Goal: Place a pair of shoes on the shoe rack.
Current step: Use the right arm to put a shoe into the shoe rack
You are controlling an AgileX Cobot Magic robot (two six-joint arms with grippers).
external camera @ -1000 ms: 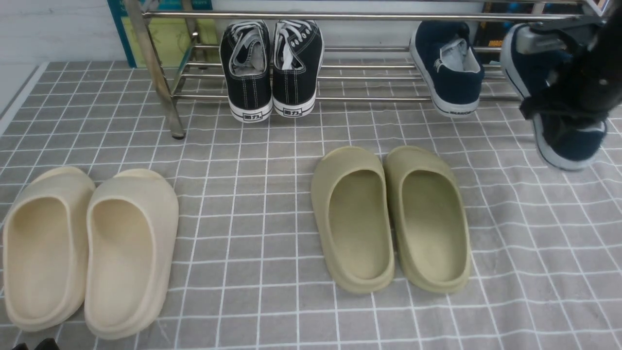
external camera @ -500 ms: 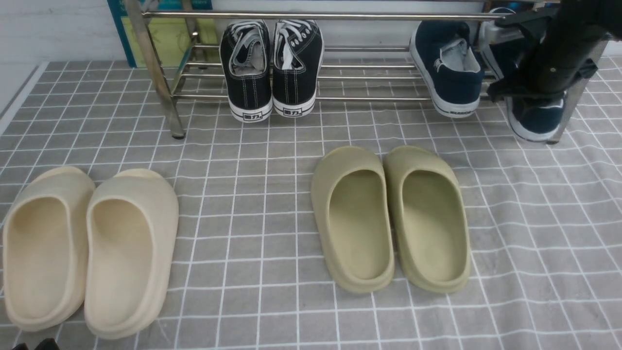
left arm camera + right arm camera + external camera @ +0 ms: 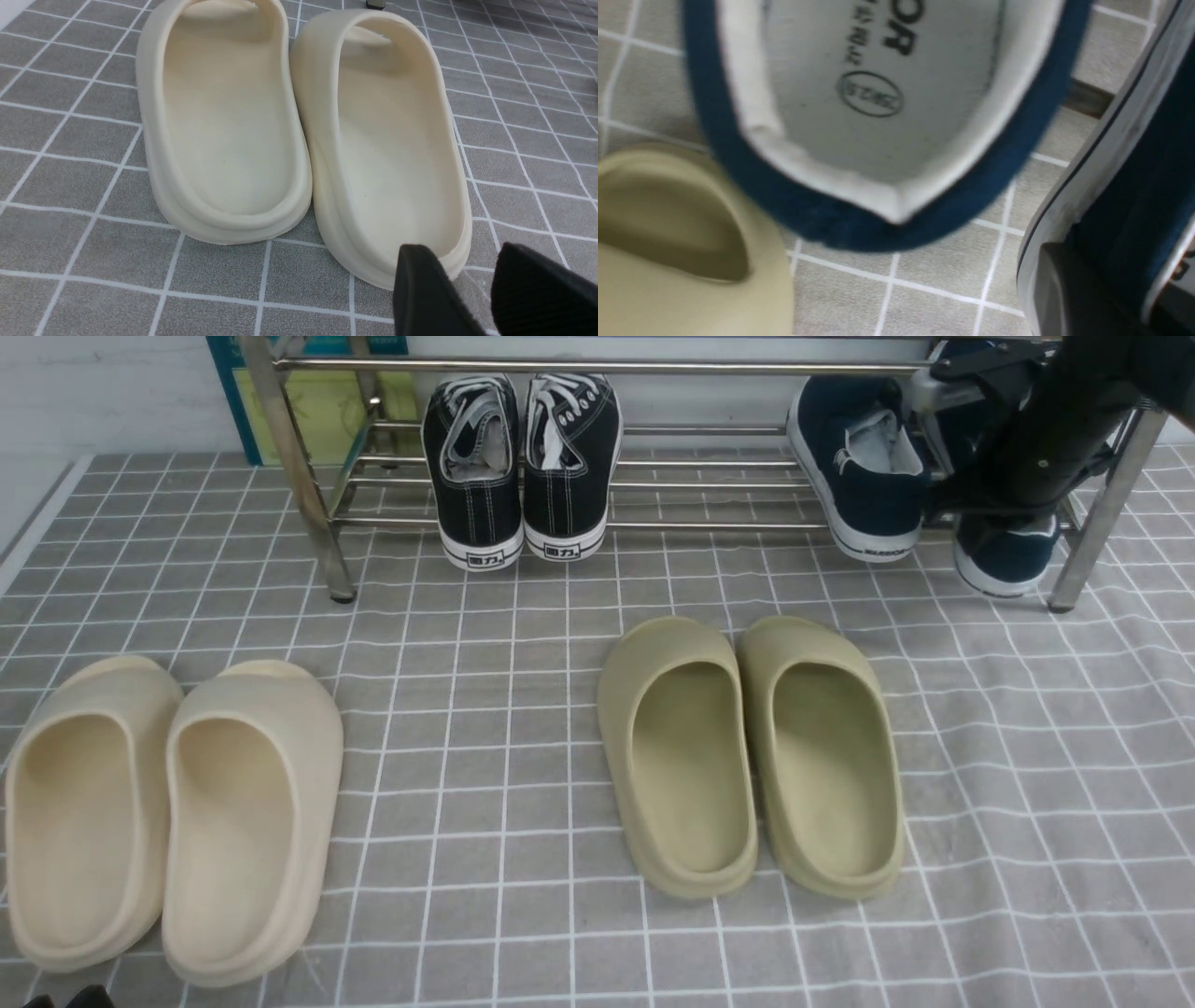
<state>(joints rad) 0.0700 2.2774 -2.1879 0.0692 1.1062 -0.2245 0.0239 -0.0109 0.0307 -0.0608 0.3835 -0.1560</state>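
Pinching the second navy shoe [image 3: 1004, 560] between its racked mate [image 3: 864, 476] and the shoe rack leg [image 3: 1102, 504], right fingers [image 3: 1069, 294] risk snagging either.

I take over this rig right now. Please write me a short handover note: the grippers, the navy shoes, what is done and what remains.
Left gripper: open, empty, low beside the cream slides.
Right gripper: shut on the second navy shoe, at the right end of the shoe rack.
Done: first navy shoe lies on the lower shelf, heel toward the front.
Left: set the second shoe beside it and release. Whether it already rests on the bars cannot be seen.
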